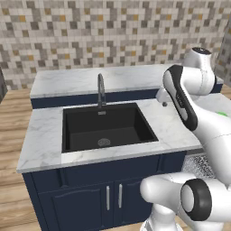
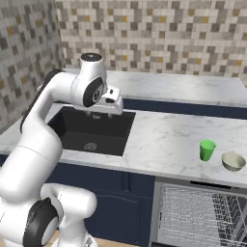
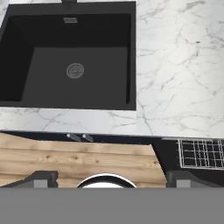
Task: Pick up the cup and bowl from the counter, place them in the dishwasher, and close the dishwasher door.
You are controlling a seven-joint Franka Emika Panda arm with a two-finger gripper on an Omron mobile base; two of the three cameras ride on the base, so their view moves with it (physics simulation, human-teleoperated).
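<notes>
The claw [image 3: 107, 178] is held high above the front edge of the bench [image 2: 164, 135], pointing down; its two dark fingertips [image 3: 41, 178] are seen well apart at the bottom of the hand view, so the claw is spread wide and nothing is held in it. Below and ahead of the claw, the black sink [image 3: 70, 57] is set into the bench, with its round drain [image 3: 75, 71] in the basin floor. The faucet [image 1: 101, 90] is seen beyond the sink, at its far rim. Well off to the right of the claw, the cup [image 2: 207, 150] is stood upright on the bench, and the bowl [image 2: 233, 161] is set just beside it, farther right, the two apart. Below them, right of the claw and lower, the dishwasher [image 2: 202, 212] is seen open, its grey wire rack [image 3: 201, 153] exposed. The wooden floor [image 3: 65, 159] is seen under the claw.
</notes>
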